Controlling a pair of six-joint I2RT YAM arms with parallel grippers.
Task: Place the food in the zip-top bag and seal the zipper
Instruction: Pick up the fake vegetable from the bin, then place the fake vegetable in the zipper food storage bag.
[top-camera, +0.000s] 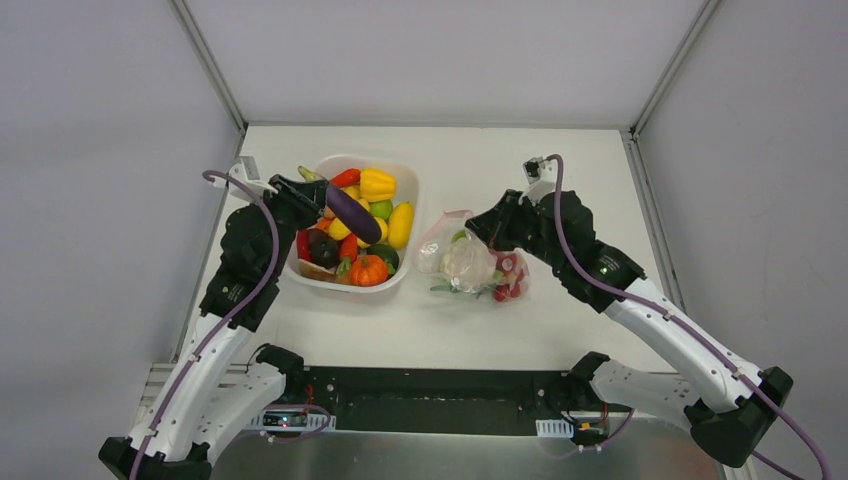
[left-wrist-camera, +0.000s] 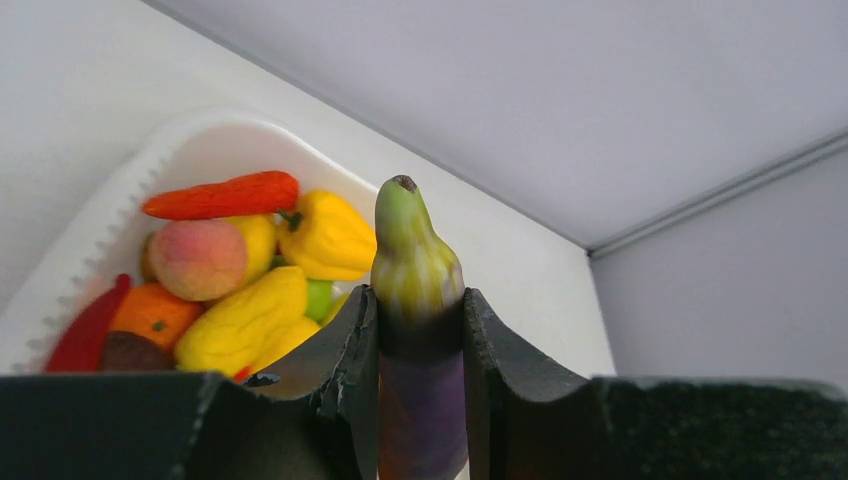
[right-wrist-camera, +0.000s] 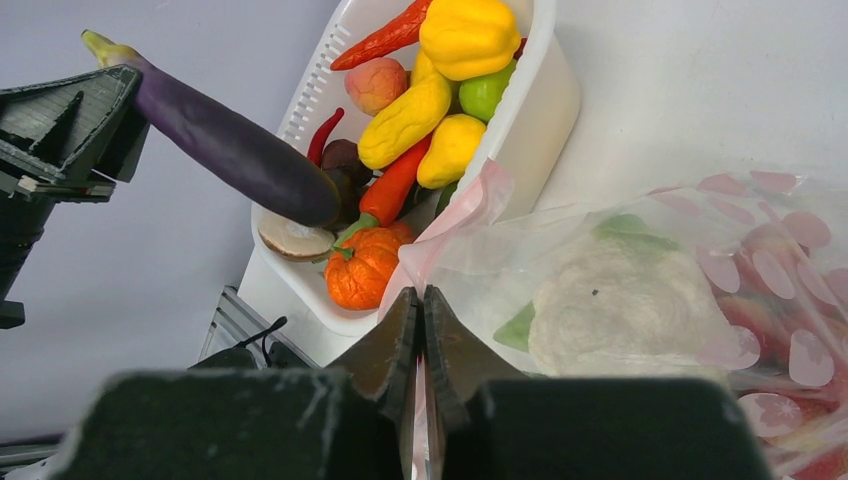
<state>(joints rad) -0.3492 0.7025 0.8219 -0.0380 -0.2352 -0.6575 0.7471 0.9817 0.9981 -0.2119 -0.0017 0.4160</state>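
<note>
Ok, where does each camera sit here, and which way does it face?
Top external: above and behind the robot, looking down on the table; both arms show.
Left wrist: looks along the left hand, shut on the long purple toy eggplant, toward the white rectangular plastic tub.
Right wrist: looks past the right hand pinching the pink zipper strip of the clear crinkly zip-top bag.
Shared: all three show eggplant and tub.
</note>
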